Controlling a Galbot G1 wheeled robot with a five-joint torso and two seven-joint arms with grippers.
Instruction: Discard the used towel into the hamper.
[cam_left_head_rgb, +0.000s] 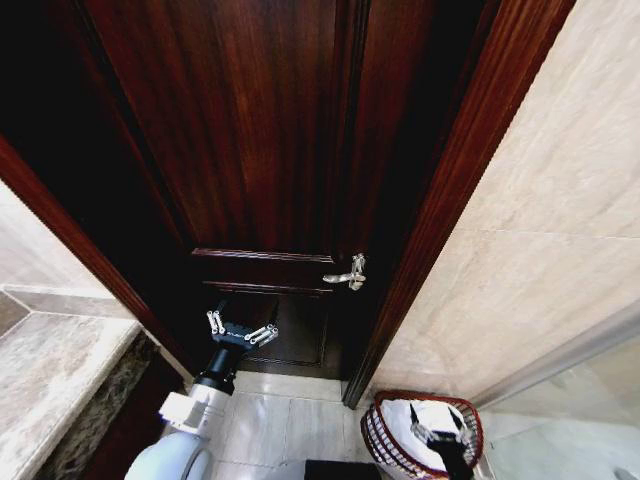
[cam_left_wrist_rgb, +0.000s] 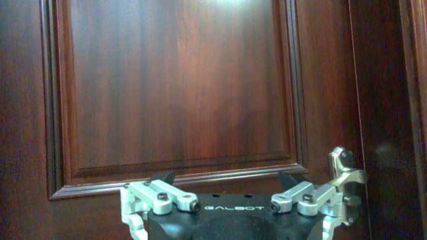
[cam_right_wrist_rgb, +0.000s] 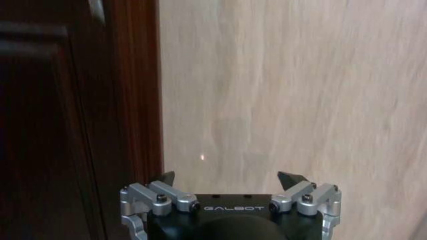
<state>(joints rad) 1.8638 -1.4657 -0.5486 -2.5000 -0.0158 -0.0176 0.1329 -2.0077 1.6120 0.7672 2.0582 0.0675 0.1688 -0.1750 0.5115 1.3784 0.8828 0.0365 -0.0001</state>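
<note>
**Beside a dark wooden door, one hamper on the floor**

Low at the right: one round reddish-brown hamper (cam_left_head_rgb: 385, 440), upright, mouth up, white cloth (cam_left_head_rgb: 418, 420) inside. Above it, right gripper (cam_left_head_rgb: 440, 432), jaws spread and empty. Farther left, left gripper (cam_left_head_rgb: 241, 331), jaws also spread and empty, facing one door (cam_left_head_rgb: 260, 130) near one silver handle (cam_left_head_rgb: 348, 274).

Hamper (cam_left_head_rgb: 385, 440) partly behind right gripper (cam_left_head_rgb: 440, 436)
</note>
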